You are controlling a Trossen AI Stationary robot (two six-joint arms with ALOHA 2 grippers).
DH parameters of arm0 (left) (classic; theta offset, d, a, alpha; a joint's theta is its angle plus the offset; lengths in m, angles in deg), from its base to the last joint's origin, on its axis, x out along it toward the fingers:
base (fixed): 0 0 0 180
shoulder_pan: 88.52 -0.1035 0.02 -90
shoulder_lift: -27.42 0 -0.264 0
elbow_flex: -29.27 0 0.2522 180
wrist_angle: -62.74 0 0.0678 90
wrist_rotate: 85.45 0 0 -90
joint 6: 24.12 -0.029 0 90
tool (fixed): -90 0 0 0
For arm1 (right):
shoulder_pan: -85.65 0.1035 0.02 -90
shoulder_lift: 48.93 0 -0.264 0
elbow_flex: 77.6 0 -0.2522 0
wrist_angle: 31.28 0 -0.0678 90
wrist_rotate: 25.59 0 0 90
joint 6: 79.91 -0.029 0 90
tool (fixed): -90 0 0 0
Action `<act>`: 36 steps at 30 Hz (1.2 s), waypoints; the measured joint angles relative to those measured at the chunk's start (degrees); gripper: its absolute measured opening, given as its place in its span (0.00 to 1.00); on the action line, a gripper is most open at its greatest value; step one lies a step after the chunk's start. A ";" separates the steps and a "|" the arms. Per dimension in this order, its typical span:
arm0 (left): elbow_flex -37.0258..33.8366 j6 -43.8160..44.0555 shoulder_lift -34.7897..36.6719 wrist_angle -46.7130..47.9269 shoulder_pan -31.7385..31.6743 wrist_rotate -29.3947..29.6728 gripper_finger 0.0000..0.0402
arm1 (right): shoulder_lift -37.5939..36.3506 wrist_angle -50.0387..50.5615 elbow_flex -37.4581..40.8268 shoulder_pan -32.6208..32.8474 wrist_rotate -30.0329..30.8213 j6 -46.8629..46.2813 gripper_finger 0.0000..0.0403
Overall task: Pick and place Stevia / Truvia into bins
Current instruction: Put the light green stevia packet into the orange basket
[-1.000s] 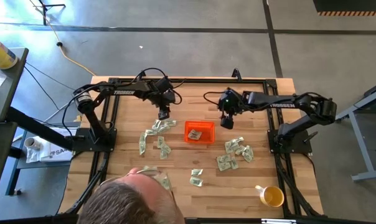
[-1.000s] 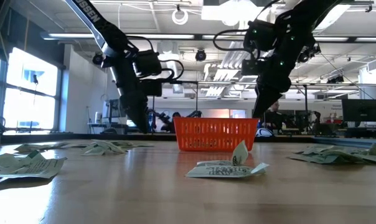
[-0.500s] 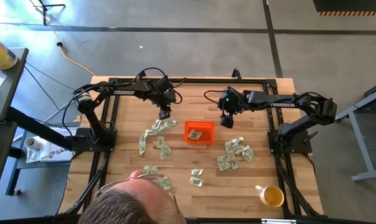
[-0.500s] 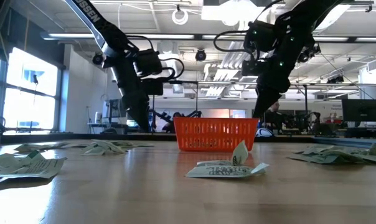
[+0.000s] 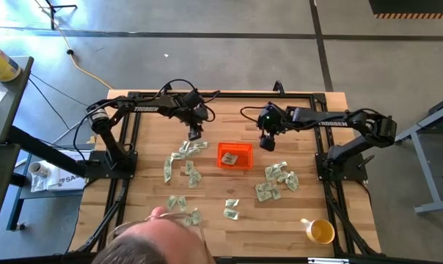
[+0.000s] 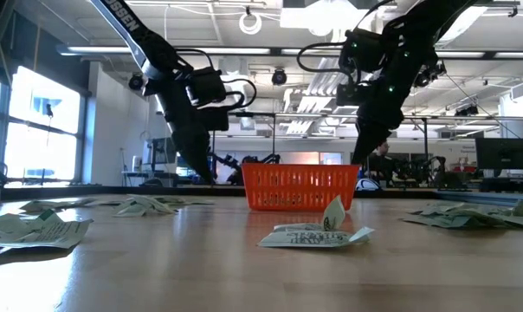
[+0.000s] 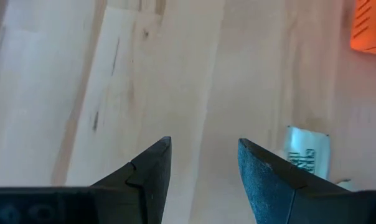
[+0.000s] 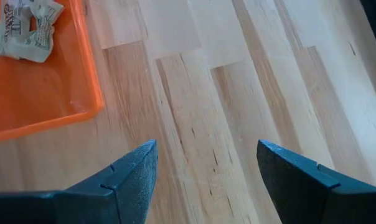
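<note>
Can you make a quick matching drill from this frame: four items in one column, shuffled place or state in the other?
Items:
1. orange bin
2. yellow cup
3. left gripper
4. packet in the right wrist view

Place or state:
A. near right corner of the table
B. lying inside the bin
C. table centre, between both arms
D. fingers open, holding nothing

Pairs: 1-C, 2-A, 3-D, 4-B

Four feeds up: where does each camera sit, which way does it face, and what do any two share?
High: overhead, straight down; both arms, orange bin, packets.
Low: table height, level across; both arms descending.
Left wrist: past the open left gripper at bare wood.
Right wrist: past the open right gripper.
Shared: the bin shows in all four.
</note>
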 joint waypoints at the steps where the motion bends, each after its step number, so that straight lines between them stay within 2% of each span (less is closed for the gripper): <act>1: 0.00 0.08 0.00 0.01 0.00 -0.32 0.54 | 0.00 0.00 0.00 0.00 0.00 -0.77 0.65; 5: 0.00 0.42 0.00 0.02 0.00 -0.39 0.54 | 0.00 0.04 0.00 0.00 0.07 -3.46 0.65; 8: 0.00 1.73 0.00 0.45 0.02 -0.24 0.54 | 0.00 0.20 0.00 0.03 2.28 -5.21 0.65; 13: 0.00 13.95 0.00 3.37 0.06 -0.05 0.54 | 0.00 3.36 0.00 0.13 2.40 -6.99 0.65; 16: 0.00 23.11 0.00 5.36 1.34 0.02 0.54 | 0.00 5.51 0.00 0.13 -0.51 -8.06 0.65; 19: 0.00 26.76 0.00 6.96 4.01 -0.81 0.54 | 0.00 7.13 0.00 0.13 -3.51 -8.59 0.65; 23: 0.00 26.90 0.00 11.16 9.66 -1.33 0.54 | 0.00 9.15 0.00 0.17 -5.77 -8.87 0.65; 28: -0.03 22.69 0.00 13.08 17.51 10.05 0.54 | 0.00 9.66 0.00 1.12 -4.83 -7.02 0.65; 36: -0.02 25.51 0.00 11.16 18.92 11.33 0.54 | 0.00 7.86 0.00 3.78 -1.31 -7.58 0.65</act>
